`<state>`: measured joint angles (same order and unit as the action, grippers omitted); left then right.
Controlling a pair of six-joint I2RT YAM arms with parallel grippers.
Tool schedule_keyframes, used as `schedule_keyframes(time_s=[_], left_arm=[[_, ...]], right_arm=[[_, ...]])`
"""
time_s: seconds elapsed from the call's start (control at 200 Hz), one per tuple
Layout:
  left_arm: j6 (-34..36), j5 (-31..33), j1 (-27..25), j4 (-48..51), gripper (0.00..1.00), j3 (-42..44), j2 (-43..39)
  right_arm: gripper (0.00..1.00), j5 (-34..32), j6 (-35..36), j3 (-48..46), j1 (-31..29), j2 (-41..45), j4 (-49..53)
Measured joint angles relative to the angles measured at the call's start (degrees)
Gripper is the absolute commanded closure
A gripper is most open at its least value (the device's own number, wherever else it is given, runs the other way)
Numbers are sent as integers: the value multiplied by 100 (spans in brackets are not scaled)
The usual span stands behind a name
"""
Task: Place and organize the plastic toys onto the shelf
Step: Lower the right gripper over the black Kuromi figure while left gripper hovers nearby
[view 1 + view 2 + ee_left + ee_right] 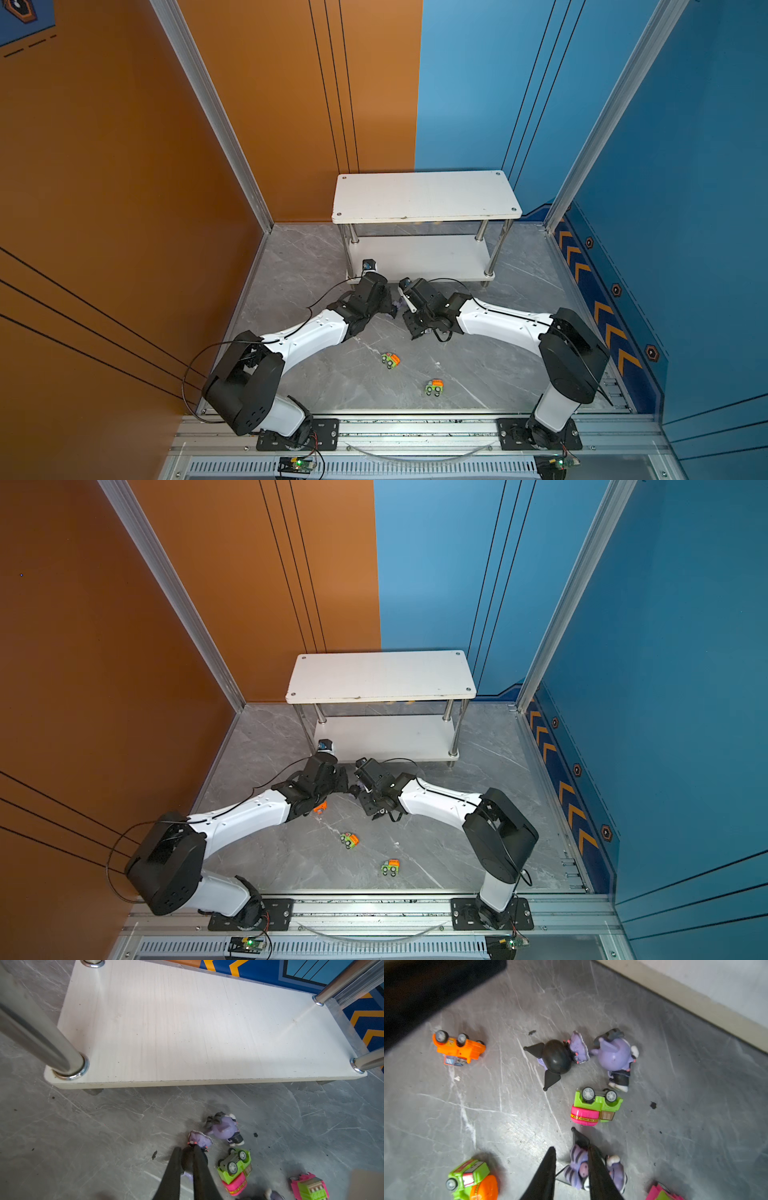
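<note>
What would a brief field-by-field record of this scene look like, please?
shelf: no toys on either tier
figurines: three, on the floor before the shelf
cars: five, on the floor, two apart from the rest
left hand: nearly shut, tips at a figurine's black head
right hand: open, astride the striped figurine

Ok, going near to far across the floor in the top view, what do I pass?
right-hand green-and-orange truck → left-hand green-and-orange truck → shelf
</note>
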<state>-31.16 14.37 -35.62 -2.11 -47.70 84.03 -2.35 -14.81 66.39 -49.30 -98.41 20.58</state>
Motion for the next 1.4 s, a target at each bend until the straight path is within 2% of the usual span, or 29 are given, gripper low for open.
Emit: schedule_keyframes(time_s=[0.04,0.12,0.18,0.405,0.631,0.876,1.016,1.237,1.402], left_arm=[[-2,-11,7,0,85,0,0],[-11,-17,13,0,84,0,0],[-20,-37,22,0,84,0,0],[-31,-203,37,-2,83,0,0],[-87,-468,-35,-153,83,-2,17],[138,-1685,-446,-455,84,-166,299],[289,-2028,-479,-446,84,-234,282],[330,-2063,-162,-435,84,-232,125],[330,-2063,35,-435,83,-232,116]], right_arm=[[68,-20,109,0,15,50,9],[83,-96,251,0,44,76,81],[87,-138,348,-11,127,76,162],[86,-208,431,-122,651,-48,291],[88,-223,431,-98,732,-656,238],[89,-52,428,197,852,-1047,87],[89,66,411,173,852,-1045,79],[88,136,267,-431,798,-570,31],[86,243,125,-798,529,-101,149]])
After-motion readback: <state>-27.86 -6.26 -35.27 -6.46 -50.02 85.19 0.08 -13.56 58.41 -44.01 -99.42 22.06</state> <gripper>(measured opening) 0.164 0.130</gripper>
